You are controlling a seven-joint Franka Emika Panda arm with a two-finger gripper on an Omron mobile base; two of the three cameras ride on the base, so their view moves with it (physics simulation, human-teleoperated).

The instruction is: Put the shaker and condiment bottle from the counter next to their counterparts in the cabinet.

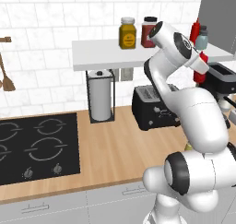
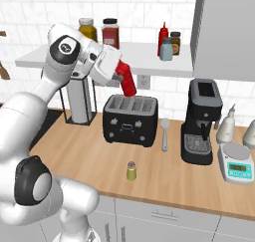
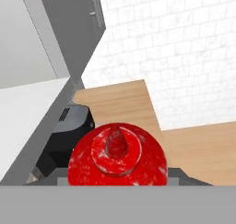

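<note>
My gripper [image 2: 121,76] is shut on the red condiment bottle [image 2: 127,82], holding it tilted in the air above the toaster, just below the white cabinet shelf [image 2: 149,58]. From the left the same bottle [image 1: 200,73] hangs under the shelf's edge. The hand view looks down its red nozzle [image 3: 116,144]. The yellow-green shaker [image 2: 131,171] stands on the wooden counter [image 2: 84,159] in front of the toaster. On the shelf's right end stand the counterparts: a red squeeze bottle [image 2: 163,36] and a grey-blue shaker [image 2: 167,50].
A black toaster [image 2: 130,119], a coffee machine [image 2: 201,121], a spoon [image 2: 165,131] and a scale [image 2: 238,169] sit on the counter. A paper towel holder [image 1: 100,96] stands beside the cooktop [image 1: 37,147]. A mustard jar [image 1: 127,32] and a red jar [image 1: 148,32] share the shelf.
</note>
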